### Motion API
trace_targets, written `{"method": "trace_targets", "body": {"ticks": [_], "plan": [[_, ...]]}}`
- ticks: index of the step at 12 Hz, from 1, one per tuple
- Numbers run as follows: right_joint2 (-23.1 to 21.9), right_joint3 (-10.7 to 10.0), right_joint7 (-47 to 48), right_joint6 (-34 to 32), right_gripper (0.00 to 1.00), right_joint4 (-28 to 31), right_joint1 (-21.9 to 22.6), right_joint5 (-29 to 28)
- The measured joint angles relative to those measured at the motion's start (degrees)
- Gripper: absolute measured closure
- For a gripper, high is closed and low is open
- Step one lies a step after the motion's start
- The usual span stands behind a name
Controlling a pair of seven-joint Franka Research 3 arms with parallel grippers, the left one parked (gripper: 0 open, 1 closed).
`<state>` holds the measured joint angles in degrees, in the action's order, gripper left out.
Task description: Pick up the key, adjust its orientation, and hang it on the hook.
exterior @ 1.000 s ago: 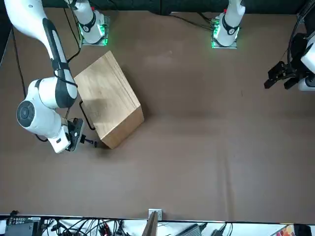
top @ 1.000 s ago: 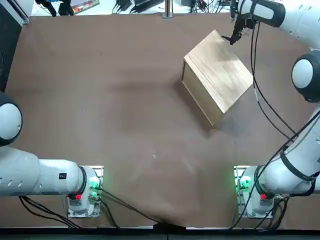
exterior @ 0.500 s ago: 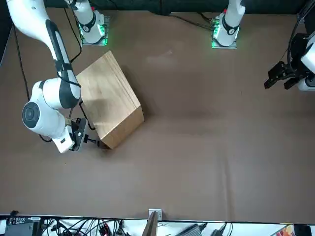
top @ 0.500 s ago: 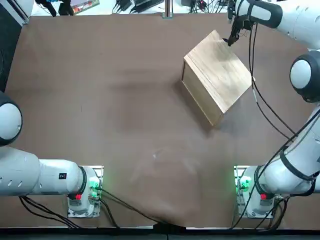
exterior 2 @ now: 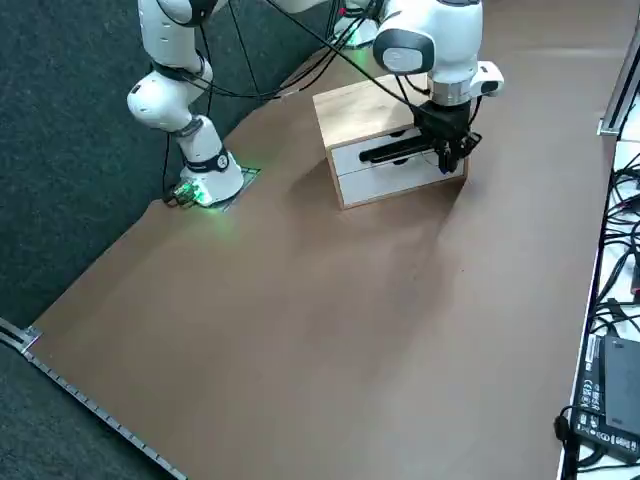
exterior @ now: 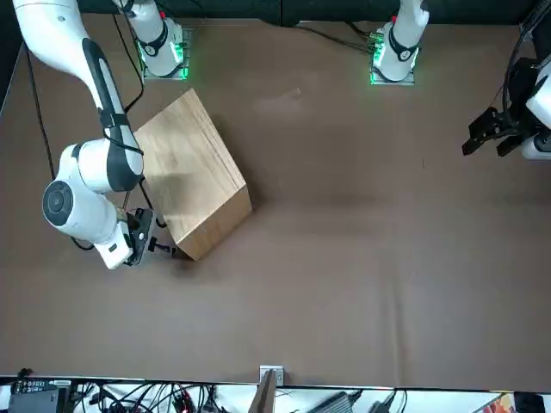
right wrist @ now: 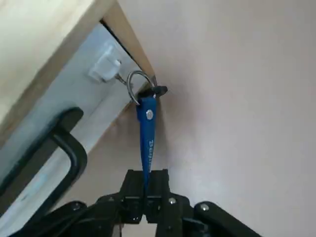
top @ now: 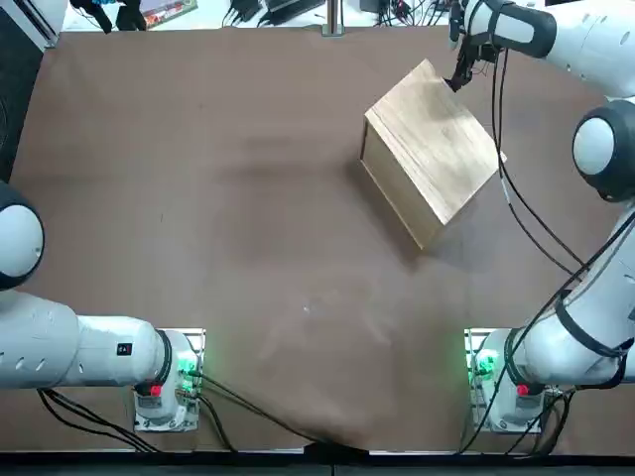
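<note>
The key (right wrist: 147,133) is being held by its blue, strap-like part beside the drawer front (right wrist: 91,98) of a wooden box (top: 437,139), with the fingers (right wrist: 160,183) of the right gripper (right wrist: 146,177) being clamped on the blue end. A metal ring (right wrist: 130,89) is being presented at a small hook (right wrist: 120,78); whether it is being caught there cannot be told, as the two are overlapping in the wrist view.

A miss is being risked if the ring is being tilted past the hook's thin tip, and a drop if the grip is being loosened too soon. The black handle (right wrist: 76,155) is being left close enough for a knock should the wrist be swung.

Pale, straight-grained wood is being set against a smooth, light drawer face, the hook's glossy white base (right wrist: 105,65), the handle's rounded bend and the plain brown surface (top: 248,248).
</note>
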<state>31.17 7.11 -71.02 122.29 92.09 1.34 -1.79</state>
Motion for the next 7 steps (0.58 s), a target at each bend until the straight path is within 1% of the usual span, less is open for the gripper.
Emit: {"method": "trace_targets", "body": {"ticks": [7], "plan": [[0.6,0.0,0.0,0.0,0.96,0.0,0.7,0.0]]}}
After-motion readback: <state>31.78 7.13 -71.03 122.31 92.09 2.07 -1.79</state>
